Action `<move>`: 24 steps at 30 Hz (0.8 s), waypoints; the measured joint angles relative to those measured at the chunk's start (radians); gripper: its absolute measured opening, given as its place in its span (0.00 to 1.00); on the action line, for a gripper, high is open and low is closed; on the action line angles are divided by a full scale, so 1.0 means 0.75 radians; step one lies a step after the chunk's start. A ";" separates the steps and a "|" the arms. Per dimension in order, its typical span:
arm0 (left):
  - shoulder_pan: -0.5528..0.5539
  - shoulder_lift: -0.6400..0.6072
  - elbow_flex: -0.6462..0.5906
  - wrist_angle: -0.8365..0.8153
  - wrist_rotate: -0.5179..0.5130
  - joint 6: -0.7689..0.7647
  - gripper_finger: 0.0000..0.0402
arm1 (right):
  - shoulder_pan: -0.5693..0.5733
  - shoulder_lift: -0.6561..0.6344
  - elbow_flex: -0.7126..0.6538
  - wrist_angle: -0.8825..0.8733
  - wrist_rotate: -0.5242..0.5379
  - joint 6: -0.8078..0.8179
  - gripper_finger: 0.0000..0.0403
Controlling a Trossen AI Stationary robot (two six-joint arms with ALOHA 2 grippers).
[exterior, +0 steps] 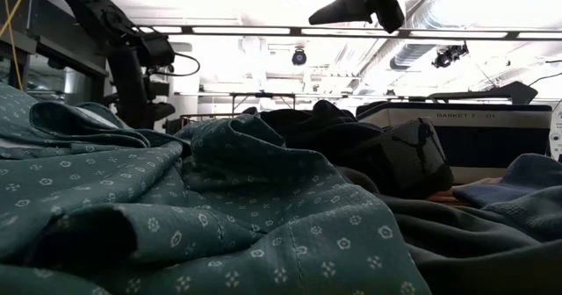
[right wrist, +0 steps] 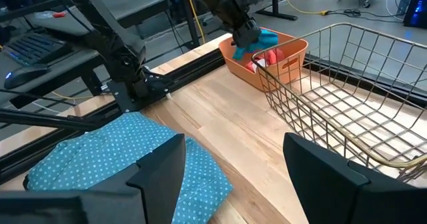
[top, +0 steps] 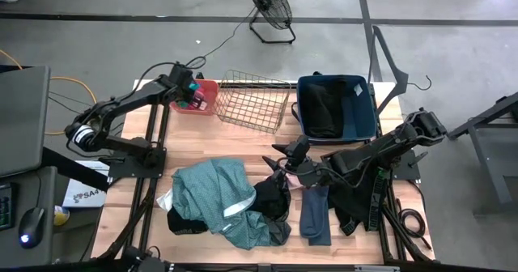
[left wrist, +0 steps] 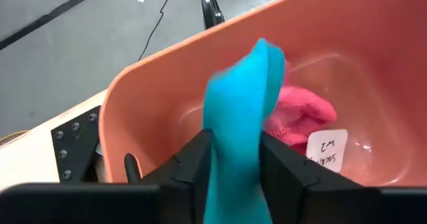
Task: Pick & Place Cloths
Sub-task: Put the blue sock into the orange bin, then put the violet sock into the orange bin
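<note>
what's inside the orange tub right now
Inside the orange tub lies a pink cloth beside a white label. The left gripper holds a teal cloth over it, hiding part of the tub's floor.

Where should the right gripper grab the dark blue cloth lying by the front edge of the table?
Probably at the upper end of the dark blue cloth, coming straight down. It lies flat as a narrow strip, and that end sits closest below the open right gripper, up against the black cloth beside it.
</note>
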 joint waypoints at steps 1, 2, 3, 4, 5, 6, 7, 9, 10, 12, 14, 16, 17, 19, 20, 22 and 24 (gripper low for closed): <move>0.000 -0.011 0.000 -0.001 0.005 0.000 0.32 | 0.003 0.000 0.000 0.000 0.000 0.000 0.61; 0.000 -0.025 0.000 -0.002 0.007 0.000 0.35 | 0.008 0.000 0.000 0.000 0.000 0.000 0.61; 0.000 -0.043 0.000 -0.002 0.010 0.000 0.38 | 0.009 0.000 0.000 0.000 -0.001 0.000 0.61; -0.001 -0.062 0.000 -0.002 0.019 0.004 0.40 | 0.012 0.000 0.000 -0.003 -0.003 0.000 0.61; -0.001 -0.083 0.000 -0.006 0.027 0.012 0.42 | 0.016 0.000 0.000 -0.007 -0.010 0.000 0.61; -0.001 -0.105 0.000 -0.013 0.033 0.017 0.44 | 0.018 0.000 0.000 -0.010 -0.019 0.000 0.61; 0.000 -0.129 0.000 -0.022 0.053 0.021 0.46 | 0.022 0.000 0.000 -0.015 -0.031 0.000 0.61; 0.000 -0.183 0.000 -0.031 0.111 0.022 0.47 | 0.033 0.000 0.000 -0.042 -0.052 0.019 0.61; -0.001 -0.208 0.000 -0.037 0.152 0.023 0.47 | 0.040 -0.002 0.000 -0.076 -0.070 0.042 0.61; -0.001 -0.264 0.000 -0.052 0.261 0.027 0.47 | 0.057 -0.015 0.000 -0.182 -0.107 0.125 0.61; -0.001 -0.317 0.000 -0.053 0.406 0.049 0.46 | 0.073 -0.034 0.001 -0.310 -0.154 0.254 0.61; -0.003 -0.365 0.000 -0.054 0.546 0.057 0.44 | 0.095 -0.046 0.001 -0.452 -0.202 0.395 0.61; -0.011 -0.385 0.000 -0.053 0.610 0.058 0.43 | 0.105 -0.049 0.001 -0.514 -0.232 0.465 0.61; -0.044 -0.417 0.000 -0.053 0.690 0.061 0.42 | 0.132 -0.054 0.001 -0.628 -0.293 0.580 0.61; -0.067 -0.431 0.000 -0.053 0.710 0.061 0.41 | 0.144 -0.055 0.001 -0.676 -0.336 0.630 0.61; -0.119 -0.458 0.000 -0.052 0.726 0.061 0.39 | 0.167 -0.056 0.001 -0.755 -0.447 0.709 0.61; -0.174 -0.474 0.000 -0.040 0.724 0.061 0.37 | 0.187 -0.056 0.000 -0.835 -0.578 0.760 0.61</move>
